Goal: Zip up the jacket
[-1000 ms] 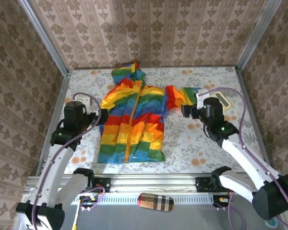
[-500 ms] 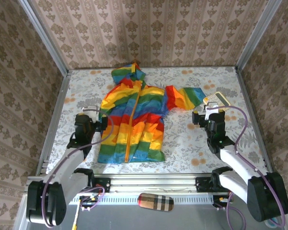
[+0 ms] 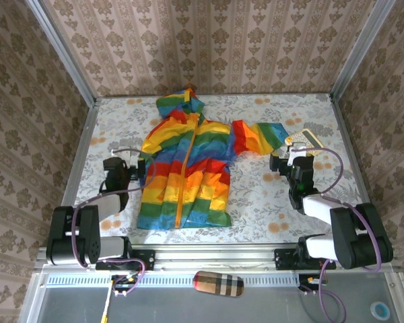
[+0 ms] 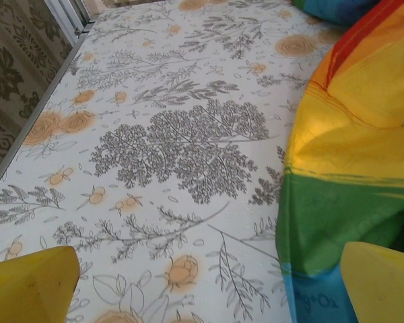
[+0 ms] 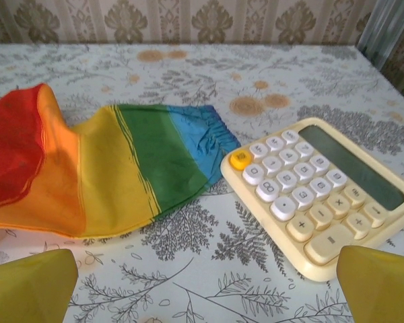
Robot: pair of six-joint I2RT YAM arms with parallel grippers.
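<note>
jacket point(image 3: 185, 171) flat on table point(image 3: 269, 202), cream calculator point(image 5: 320, 192) just beside its sleeve point(image 5: 121, 168) — left gripper point(image 3: 136, 165) and right gripper point(image 3: 280, 160) spread, empty

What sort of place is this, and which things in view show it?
Probably a staged robot test booth, not a home: wallpapered panels in a metal frame, a floral tablecloth, and an aluminium mounting rail along the near edge.

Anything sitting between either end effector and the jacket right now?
Nothing visible. The left end effector sits over bare tablecloth, the jacket right beside one finger. The right end effector has bare cloth up to the sleeve; the calculator lies off to its right, not between.
</note>
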